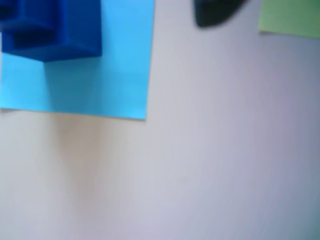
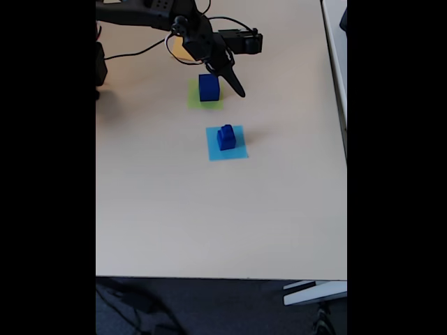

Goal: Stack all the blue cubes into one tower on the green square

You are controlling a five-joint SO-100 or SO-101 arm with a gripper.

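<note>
We've got the table [image 2: 174, 209], then the biggest blue cube [image 2: 208, 86] sitting on the green square [image 2: 194, 100], smaller cubes [image 2: 225, 137] stacked on the light-blue square [image 2: 227, 151]. Gripper [image 2: 230, 80] hangs just beside, can't tell its opening.

Bare table [image 2: 209, 216] around blue cubes [image 2: 225, 137]

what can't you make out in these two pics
- Gripper, fixed view: too small and dark to tell open from shut.
- Stacked blue cubes on the light-blue square: count unclear; the wrist view crops them at its top edge.
- Orange-yellow square, fixed view: mostly hidden by the arm.
</note>
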